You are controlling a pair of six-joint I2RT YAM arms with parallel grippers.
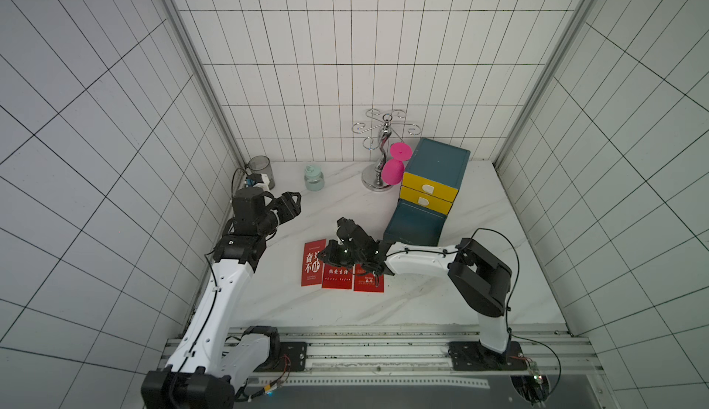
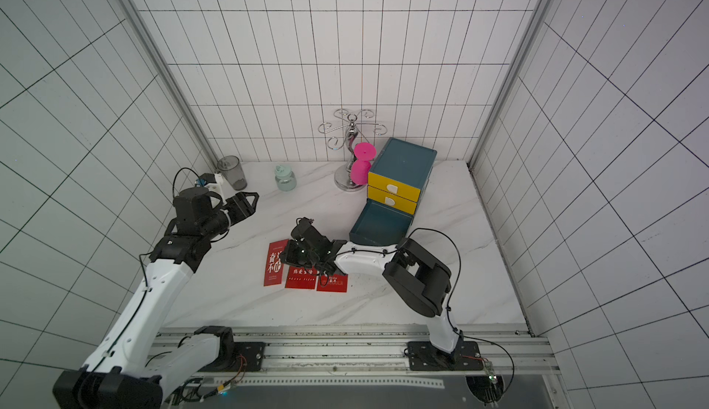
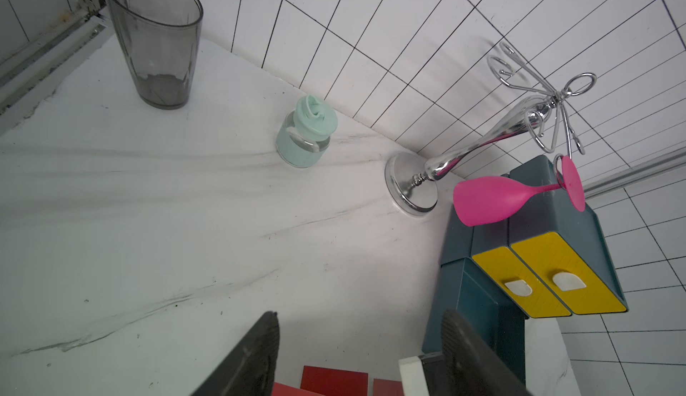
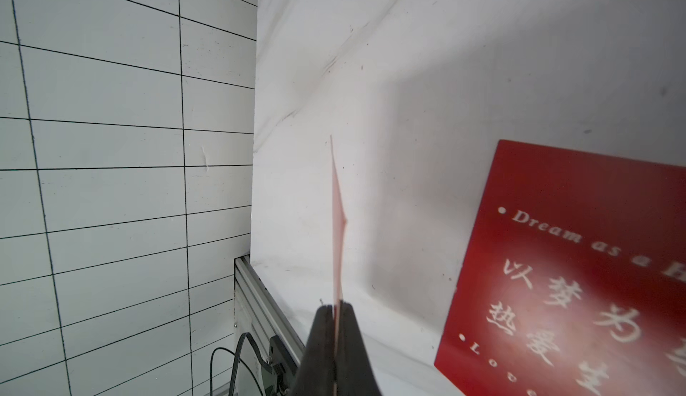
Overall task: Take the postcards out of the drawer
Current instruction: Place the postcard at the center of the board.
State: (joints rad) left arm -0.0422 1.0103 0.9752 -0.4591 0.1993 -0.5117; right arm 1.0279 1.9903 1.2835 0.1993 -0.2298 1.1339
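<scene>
Three red postcards with white lettering lie side by side in mid-table in both top views: left (image 1: 312, 269), middle (image 1: 337, 278), right (image 1: 369, 284). My right gripper (image 1: 325, 258) hovers low over them, shut on the right edge of the left postcard. That postcard appears edge-on as a thin pink strip (image 4: 337, 227) between the shut fingers (image 4: 324, 338), with the middle postcard (image 4: 575, 264) flat beside it. The teal bottom drawer (image 1: 416, 225) is pulled out, its visible floor bare. My left gripper (image 1: 293, 200) is raised at the back left, open and holding nothing (image 3: 360, 334).
The teal cabinet (image 1: 437, 165) has two shut yellow drawers (image 1: 429, 186). Beside it stands a chrome glass rack (image 1: 380, 150) with a pink goblet (image 1: 395, 165) hanging from it. A mint jar (image 1: 314, 177) and a grey tumbler (image 1: 261, 169) stand along the back. Tiled walls enclose three sides.
</scene>
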